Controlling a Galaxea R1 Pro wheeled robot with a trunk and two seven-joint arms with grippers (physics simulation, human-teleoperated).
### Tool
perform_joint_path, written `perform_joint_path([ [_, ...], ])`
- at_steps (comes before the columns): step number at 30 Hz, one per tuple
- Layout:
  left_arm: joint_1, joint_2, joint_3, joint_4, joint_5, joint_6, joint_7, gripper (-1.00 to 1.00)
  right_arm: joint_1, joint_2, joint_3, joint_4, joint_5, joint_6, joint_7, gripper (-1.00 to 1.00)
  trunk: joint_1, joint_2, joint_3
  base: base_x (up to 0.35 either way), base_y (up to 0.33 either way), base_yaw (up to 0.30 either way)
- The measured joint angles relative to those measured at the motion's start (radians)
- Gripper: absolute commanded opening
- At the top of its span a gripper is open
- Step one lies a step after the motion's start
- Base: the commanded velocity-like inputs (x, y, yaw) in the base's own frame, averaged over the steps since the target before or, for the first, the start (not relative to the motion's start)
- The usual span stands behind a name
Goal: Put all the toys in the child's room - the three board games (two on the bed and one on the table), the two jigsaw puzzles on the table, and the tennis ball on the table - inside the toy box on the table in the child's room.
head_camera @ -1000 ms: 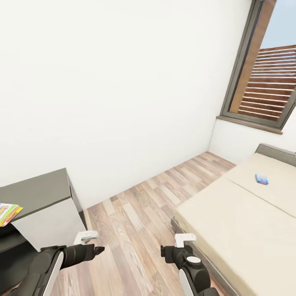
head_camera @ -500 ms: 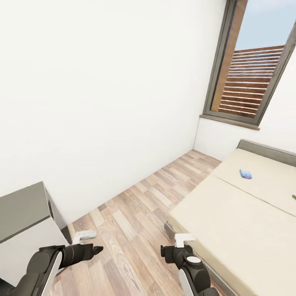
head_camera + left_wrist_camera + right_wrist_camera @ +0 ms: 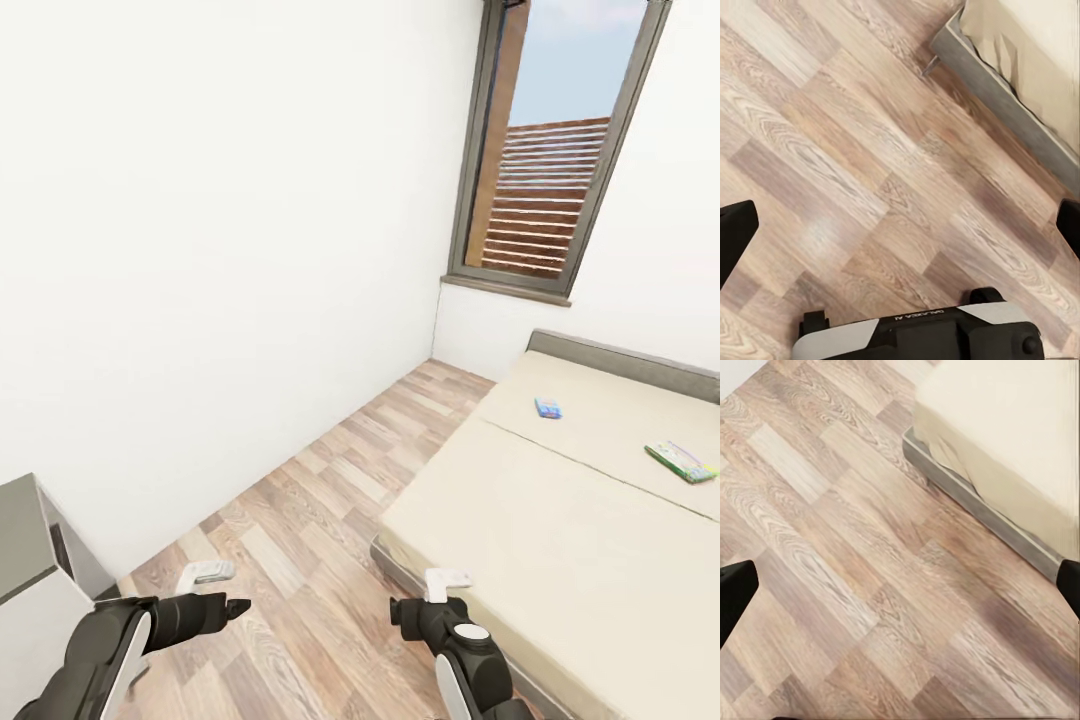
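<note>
Two board games lie on the beige bed (image 3: pixel 560 520): a small blue box (image 3: pixel 548 408) near the headboard and a flat white-green box (image 3: pixel 680 461) at the right edge. My left gripper (image 3: pixel 237 606) and right gripper (image 3: pixel 398 612) hang low over the wood floor, well short of both boxes. In the left wrist view the gripper (image 3: pixel 900 225) is open, its dark fingertips (image 3: pixel 735 234) far apart over bare planks. The right gripper (image 3: pixel 900 585) is open too, fingertips (image 3: pixel 735 592) wide, beside the bed's grey frame (image 3: pixel 982 514). The toy box, jigsaw puzzles and tennis ball are out of view.
A strip of wood-plank floor (image 3: pixel 320 500) runs between the white wall (image 3: pixel 220 250) and the bed toward a tall dark-framed window (image 3: pixel 545 150). A grey-topped white unit (image 3: pixel 25 545) stands at the lower left. The grey headboard (image 3: pixel 620 362) lies under the window.
The camera has swung right, so the whole scene slid left. The grey unit has mostly left the frame, and the white-green box has come into view. Both arms hold the same pose.
</note>
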Motion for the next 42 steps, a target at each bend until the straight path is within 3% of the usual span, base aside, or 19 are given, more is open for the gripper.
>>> perform_joint_path([
  [10,0.0,0.002,0.001,-0.007,0.0,0.004,-0.013,1.0,0.0,0.0,0.001,-0.014,-0.003,0.005,0.006,1.0,0.0,0.0,0.0,0.001,0.082,-0.277],
  [13,0.0,0.008,0.002,-0.013,0.001,0.007,-0.08,1.0,0.001,0.0,0.001,-0.051,-0.02,0.011,0.012,1.0,0.0,0.0,0.0,0.0,0.013,-0.262],
  [17,0.0,0.05,0.002,-0.016,0.0,0.007,-0.245,1.0,0.001,-0.002,0.0,-0.096,-0.076,0.016,0.022,1.0,0.0,0.0,0.0,0.0,0.005,-0.24],
  [19,0.0,0.088,0.002,-0.017,-0.003,0.003,-0.383,1.0,0.001,-0.004,0.0,-0.113,-0.125,0.02,0.025,1.0,0.0,0.0,0.0,0.0,0.002,-0.122],
  [24,0.0,0.115,0.004,-0.017,-0.008,-0.002,-0.509,1.0,0.001,-0.007,0.001,-0.124,-0.165,0.021,0.027,1.0,0.0,0.0,0.0,0.002,0.002,-0.049],
  [30,0.0,0.121,0.009,-0.017,-0.009,-0.004,-0.544,1.0,0.001,-0.007,-0.005,-0.127,-0.176,0.019,0.028,1.0,0.0,0.0,0.0,0.108,0.105,-0.166],
  [31,0.0,0.122,0.031,-0.017,-0.007,-0.005,-0.55,1.0,0.002,-0.007,-0.008,-0.126,-0.178,0.021,0.028,1.0,0.0,0.0,0.0,0.097,0.041,-0.266],
  [42,0.0,0.122,0.047,-0.017,-0.005,-0.005,-0.553,1.0,0.001,-0.009,-0.012,-0.126,-0.191,0.018,0.029,1.0,0.0,0.0,0.0,0.022,0.009,-0.108],
])
